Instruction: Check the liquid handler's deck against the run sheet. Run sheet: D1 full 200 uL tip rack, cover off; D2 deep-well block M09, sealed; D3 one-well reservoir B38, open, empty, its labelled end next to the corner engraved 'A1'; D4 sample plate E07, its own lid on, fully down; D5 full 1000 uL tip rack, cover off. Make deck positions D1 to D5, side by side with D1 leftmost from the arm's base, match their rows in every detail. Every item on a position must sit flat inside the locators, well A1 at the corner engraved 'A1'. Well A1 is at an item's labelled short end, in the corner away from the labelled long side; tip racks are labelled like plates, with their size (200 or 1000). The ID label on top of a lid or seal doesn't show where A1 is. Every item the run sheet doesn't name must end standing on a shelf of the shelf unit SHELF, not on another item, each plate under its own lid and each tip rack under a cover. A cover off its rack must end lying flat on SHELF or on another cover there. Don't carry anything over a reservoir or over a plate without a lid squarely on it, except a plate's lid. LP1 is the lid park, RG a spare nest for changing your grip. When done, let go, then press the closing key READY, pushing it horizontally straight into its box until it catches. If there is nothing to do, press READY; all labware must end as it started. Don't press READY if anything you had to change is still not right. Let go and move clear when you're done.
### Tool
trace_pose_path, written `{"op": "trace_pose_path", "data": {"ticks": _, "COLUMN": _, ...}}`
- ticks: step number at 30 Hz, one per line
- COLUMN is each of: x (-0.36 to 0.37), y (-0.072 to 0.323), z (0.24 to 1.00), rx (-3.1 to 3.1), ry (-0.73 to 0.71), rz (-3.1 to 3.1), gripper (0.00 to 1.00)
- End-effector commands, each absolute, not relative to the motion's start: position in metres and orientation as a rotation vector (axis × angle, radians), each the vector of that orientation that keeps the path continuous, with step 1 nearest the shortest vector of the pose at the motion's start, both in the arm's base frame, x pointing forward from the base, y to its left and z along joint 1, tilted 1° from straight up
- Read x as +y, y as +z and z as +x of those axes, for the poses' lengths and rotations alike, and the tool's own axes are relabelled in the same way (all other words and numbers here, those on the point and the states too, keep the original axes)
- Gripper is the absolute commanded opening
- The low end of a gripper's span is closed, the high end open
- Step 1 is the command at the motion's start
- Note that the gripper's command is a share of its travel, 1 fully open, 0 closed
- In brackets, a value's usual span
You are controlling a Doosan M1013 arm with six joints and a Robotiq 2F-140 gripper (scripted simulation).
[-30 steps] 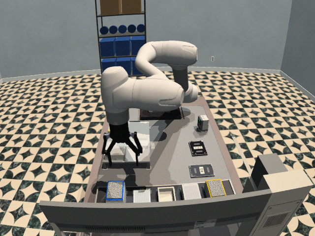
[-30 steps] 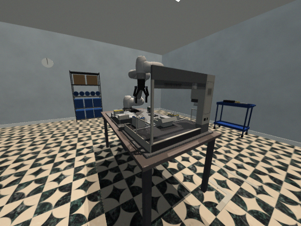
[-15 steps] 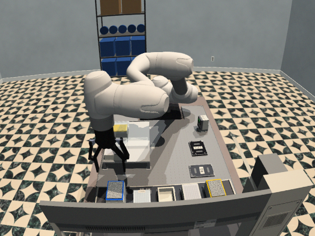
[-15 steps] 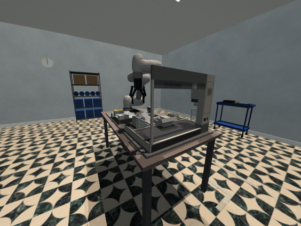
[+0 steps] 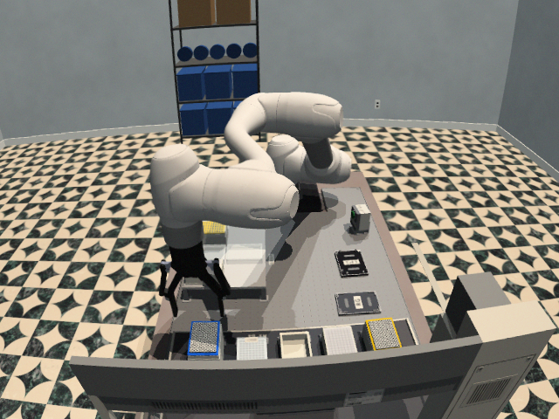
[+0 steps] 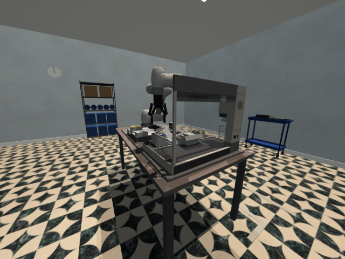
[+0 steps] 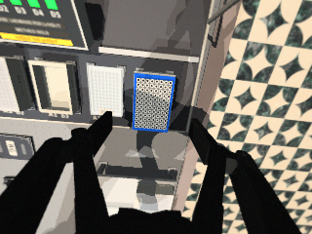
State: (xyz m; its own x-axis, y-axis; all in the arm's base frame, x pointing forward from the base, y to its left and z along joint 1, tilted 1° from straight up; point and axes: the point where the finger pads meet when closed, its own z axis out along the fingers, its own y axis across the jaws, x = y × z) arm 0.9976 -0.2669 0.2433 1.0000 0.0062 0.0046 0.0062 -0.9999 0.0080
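My gripper (image 5: 197,311) (image 6: 158,116) (image 7: 151,123) is open and empty. It hangs above the table between the shelf unit (image 5: 245,275) and the deck row, just short of the blue-framed tip rack (image 5: 203,338) (image 7: 153,95), which has no cover. Along the row stand a white plate (image 5: 251,347) (image 7: 103,88), an open cream reservoir (image 5: 294,345) (image 7: 51,88), another white plate (image 5: 339,340) and a yellow-framed tip rack (image 5: 383,333), also without a cover.
A yellow rack (image 5: 213,226) sits on the shelf unit behind the arm. The READY key box (image 5: 360,217), a black nest (image 5: 350,265) and a second nest (image 5: 354,305) lie on the right half of the table. The handler's front bar (image 5: 271,372) and tower (image 5: 496,342) frame the deck.
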Motion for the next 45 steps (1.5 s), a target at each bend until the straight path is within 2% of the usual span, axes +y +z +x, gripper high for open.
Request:
{"op": "trace_pose_path", "data": {"ticks": 1, "x": -0.267, "y": 0.240, "z": 0.998, "rx": 0.009, "ry": 0.012, "rz": 3.133, "gripper": 0.79}}
{"op": "trace_pose_path", "data": {"ticks": 19, "x": -0.267, "y": 0.188, "z": 0.998, "rx": 0.009, "ry": 0.012, "rz": 3.133, "gripper": 0.79}}
{"op": "trace_pose_path", "data": {"ticks": 45, "x": -0.267, "y": 0.188, "z": 0.998, "rx": 0.009, "ry": 0.012, "rz": 3.133, "gripper": 0.79}}
